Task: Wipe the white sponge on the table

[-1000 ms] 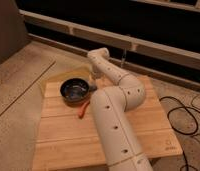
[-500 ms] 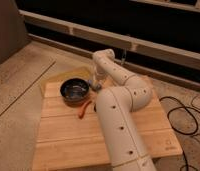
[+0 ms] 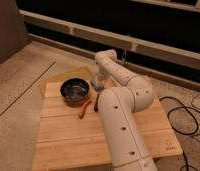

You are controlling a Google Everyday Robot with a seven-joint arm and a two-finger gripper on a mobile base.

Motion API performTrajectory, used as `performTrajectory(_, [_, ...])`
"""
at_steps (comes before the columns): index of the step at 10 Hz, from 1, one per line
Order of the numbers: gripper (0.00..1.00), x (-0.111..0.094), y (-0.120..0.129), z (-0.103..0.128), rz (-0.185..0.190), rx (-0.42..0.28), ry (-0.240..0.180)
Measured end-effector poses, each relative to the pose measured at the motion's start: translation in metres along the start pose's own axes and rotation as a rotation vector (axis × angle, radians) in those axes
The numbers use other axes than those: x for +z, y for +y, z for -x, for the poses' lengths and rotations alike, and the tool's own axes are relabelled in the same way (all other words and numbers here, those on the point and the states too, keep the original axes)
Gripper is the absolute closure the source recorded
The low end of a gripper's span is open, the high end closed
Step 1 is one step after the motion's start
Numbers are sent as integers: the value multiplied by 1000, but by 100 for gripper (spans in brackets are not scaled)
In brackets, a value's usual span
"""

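The table (image 3: 68,135) is a square top of light wooden planks, and my white arm reaches across it from the front. My gripper (image 3: 98,83) points down at the table's far edge, just right of a dark bowl (image 3: 74,90), and it is shut. The white sponge is hidden; I cannot tell whether it sits under or inside the gripper.
A thin orange item (image 3: 84,108) lies on the planks in front of the bowl, beside my arm. Black cables (image 3: 185,117) trail over the speckled floor (image 3: 18,75) to the right. A pale ledge and dark wall run behind the table.
The wrist shifted slightly to the right at the table's far edge. The gripper went from open to shut.
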Motion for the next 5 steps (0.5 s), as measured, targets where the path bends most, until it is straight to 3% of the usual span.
performTrajectory(4, [90, -43, -5, 23, -19, -16, -113])
performTrajectory(5, [90, -47, -8, 18, -19, -6, -116])
